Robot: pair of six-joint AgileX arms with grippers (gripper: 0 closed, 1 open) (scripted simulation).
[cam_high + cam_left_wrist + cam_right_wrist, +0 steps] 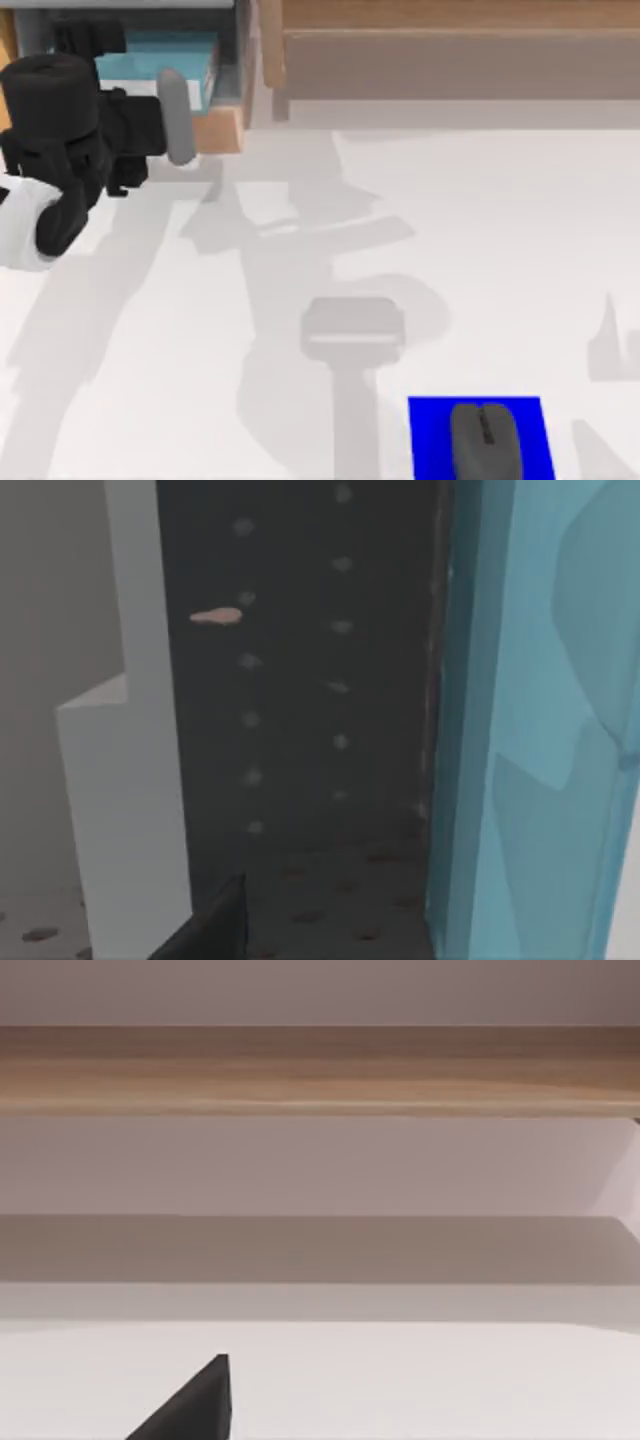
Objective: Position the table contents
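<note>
The dark grey oval mouse (487,440) lies on a blue mat (425,440) at the front right of the white table (480,250). My left gripper (150,130) is at the back left, up against a grey bar (177,115) on the front of a wooden box. Light-blue and white surfaces (165,50) show inside that box. Close up in the left wrist view are a light-blue piece (540,730), a white piece (130,800) and one black fingertip (215,925). One black fingertip (195,1405) of my right gripper shows above the bare table in the right wrist view.
A long wooden shelf (450,50) runs along the table's back edge to the right of the wooden box (222,128). Arm shadows fall across the middle of the table.
</note>
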